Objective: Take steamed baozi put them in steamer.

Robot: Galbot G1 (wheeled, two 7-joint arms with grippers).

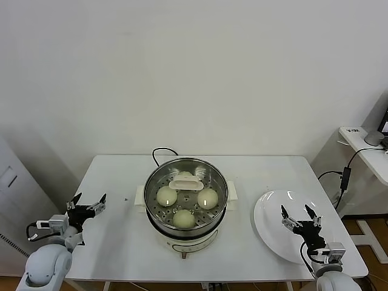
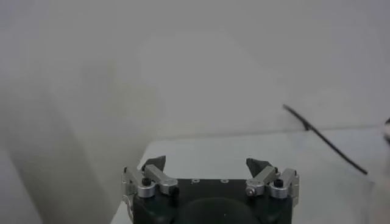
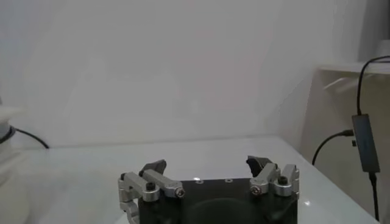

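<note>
The steamer (image 1: 186, 200), a round pot of polished stainless steel, stands at the centre of the white table (image 1: 121, 242) on a white base with side handles. Its perforated metal tray carries the steamed baozi (image 1: 167, 195): smooth, dome-shaped, cream-white buns. Three are plainly visible in a triangle, and a fourth sits at the back, partly hidden behind a cream handle (image 1: 183, 183) that lies across the pot, apparently on a clear lid. A black cord (image 1: 159, 154) loops from behind the pot toward the wall.

The flat white plate (image 1: 273, 215), round and glossy, lies on the right side of the table, well apart from the steamer, with nothing on it.

The left gripper (image 1: 88, 204) hovers over the table's left edge, its black-tipped metal fingers spread wide and holding nothing; the left wrist view confirms the gap. The right gripper (image 1: 299, 216) hangs above the plate's near portion, its fingers likewise spread apart and empty, as the right wrist view shows.
</note>
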